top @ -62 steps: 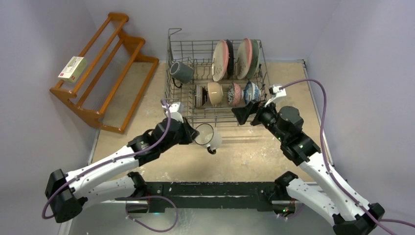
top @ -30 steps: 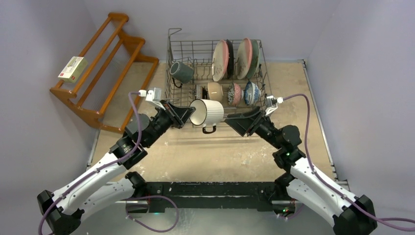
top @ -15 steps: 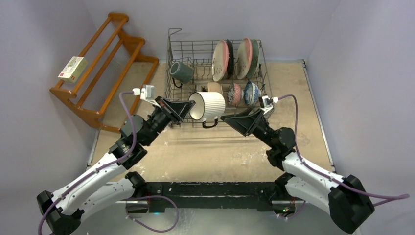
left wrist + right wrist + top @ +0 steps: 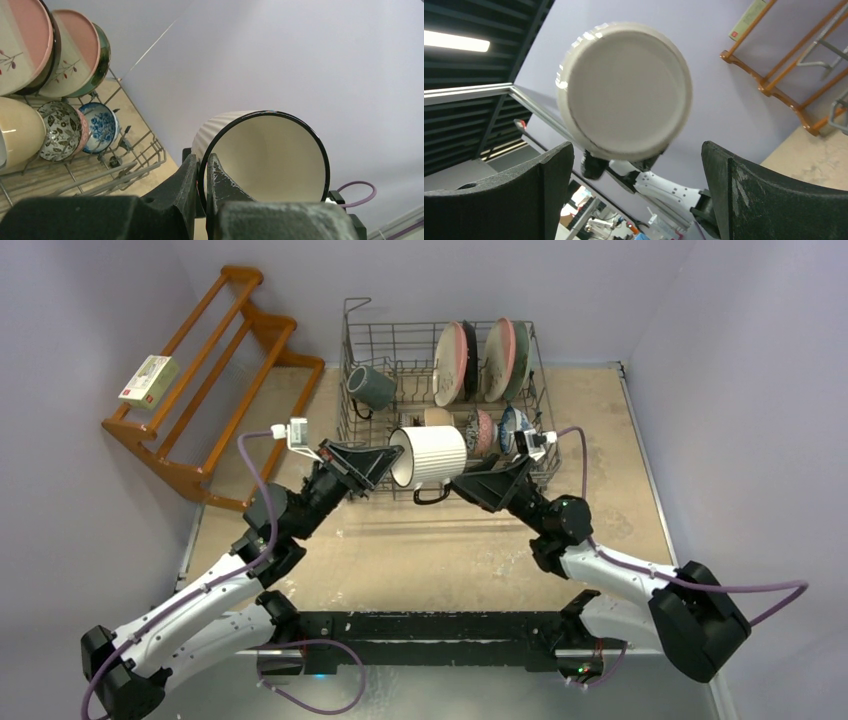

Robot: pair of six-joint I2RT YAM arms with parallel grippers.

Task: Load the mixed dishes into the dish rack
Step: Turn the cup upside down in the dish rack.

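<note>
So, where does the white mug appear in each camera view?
Top external: centre, white mug sideways at the dish rack front.
Left wrist: lower centre, its mouth facing the camera.
Right wrist: upper centre, its base showing.
Shared landmark: left gripper pinching its rim, top and left views.

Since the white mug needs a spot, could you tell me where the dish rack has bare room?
Free: in the rack, the strip between the teal mug and the plates, and seemingly its front-left corner below that mug. Crowded: bowls fill the front row's middle and right, plates the back right.
</note>
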